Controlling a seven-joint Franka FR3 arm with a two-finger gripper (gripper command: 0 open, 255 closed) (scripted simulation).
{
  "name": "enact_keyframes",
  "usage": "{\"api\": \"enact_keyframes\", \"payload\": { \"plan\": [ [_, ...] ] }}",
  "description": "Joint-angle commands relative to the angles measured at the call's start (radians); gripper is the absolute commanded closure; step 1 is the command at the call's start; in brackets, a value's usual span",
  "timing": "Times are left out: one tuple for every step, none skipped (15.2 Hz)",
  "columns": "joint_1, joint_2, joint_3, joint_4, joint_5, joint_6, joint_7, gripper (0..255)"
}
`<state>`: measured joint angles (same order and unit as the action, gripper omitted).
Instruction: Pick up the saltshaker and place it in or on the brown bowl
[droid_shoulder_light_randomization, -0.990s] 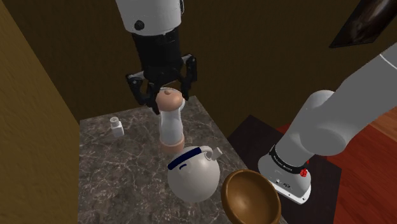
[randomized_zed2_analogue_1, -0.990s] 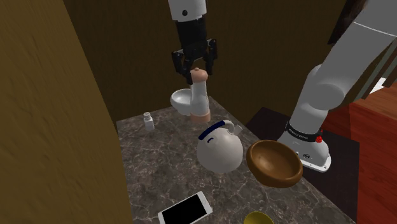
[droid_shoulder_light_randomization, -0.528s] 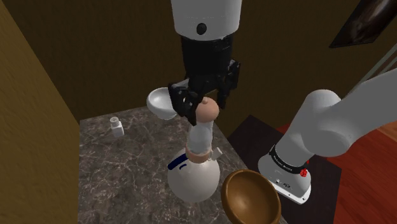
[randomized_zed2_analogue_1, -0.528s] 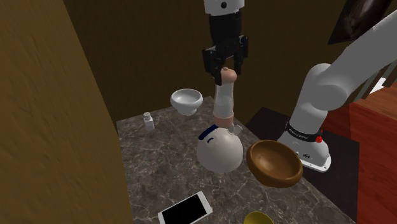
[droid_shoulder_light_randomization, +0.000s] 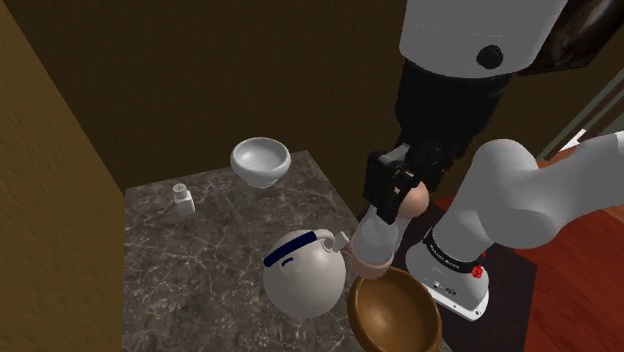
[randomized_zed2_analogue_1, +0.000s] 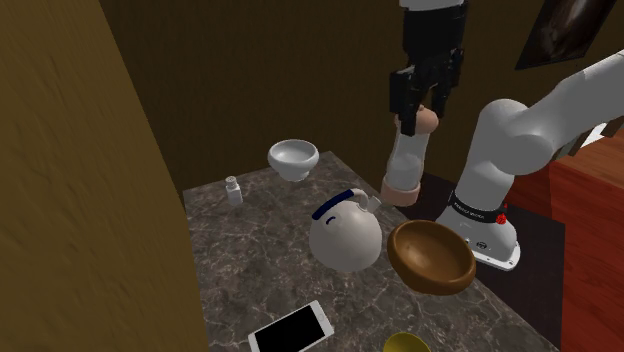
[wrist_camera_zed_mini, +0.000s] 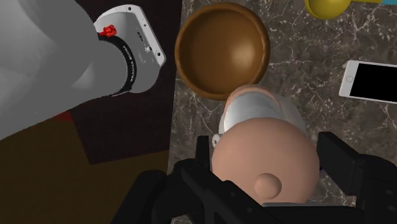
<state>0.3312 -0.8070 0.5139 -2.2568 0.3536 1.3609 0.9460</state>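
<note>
A tall white shaker (droid_shoulder_light_randomization: 377, 241) with a tan knob top and tan base hangs upright in the air, and my gripper (droid_shoulder_light_randomization: 405, 195) is shut on its knob. In the shoulder view its base hovers just above the far rim of the brown bowl (droid_shoulder_light_randomization: 393, 312), beside the round jug. From the second exterior view, the shaker (randomized_zed2_analogue_1: 408, 160) sits up and behind the brown bowl (randomized_zed2_analogue_1: 431, 281) under the gripper (randomized_zed2_analogue_1: 420, 105). In the wrist view, the knob (wrist_camera_zed_mini: 264, 159) is clasped between the black fingers (wrist_camera_zed_mini: 348, 164), with the brown bowl (wrist_camera_zed_mini: 222, 51) just beyond it.
A round white jug (droid_shoulder_light_randomization: 305, 275) with a blue handle stands next to the brown bowl. A white bowl (droid_shoulder_light_randomization: 260, 160) and a small white capped shaker (droid_shoulder_light_randomization: 182, 197) sit at the counter's back. A phone (randomized_zed2_analogue_1: 292, 328) and a yellow item (randomized_zed2_analogue_1: 405, 343) lie near the front. The arm's base (droid_shoulder_light_randomization: 455, 275) stands beside the bowl.
The gripper has carried the tall shaker from above the back of the counter, past the white jug, to just over the brown bowl's far rim, and higher.
</note>
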Motion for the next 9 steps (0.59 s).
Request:
{"api": "enact_keyframes", "payload": {
  "plan": [
    [0.028,-0.066,-0.014,-0.029,0.017,-0.04,0.01,255],
    [0.043,-0.097,-0.017,-0.036,0.027,-0.063,0.021,255],
    [0.057,-0.127,-0.02,-0.042,0.037,-0.086,0.032,255],
    [0.071,-0.156,-0.023,-0.047,0.047,-0.109,0.045,255],
    [0.085,-0.184,-0.025,-0.05,0.058,-0.133,0.058,255],
    [0.099,-0.212,-0.026,-0.053,0.069,-0.157,0.072,255],
    [0.114,-0.243,-0.028,-0.054,0.082,-0.185,0.089,255],
    [0.117,-0.249,-0.024,-0.07,0.085,-0.176,0.088,255],
    [0.119,-0.256,-0.02,-0.086,0.089,-0.166,0.086,255]
  ]
}}
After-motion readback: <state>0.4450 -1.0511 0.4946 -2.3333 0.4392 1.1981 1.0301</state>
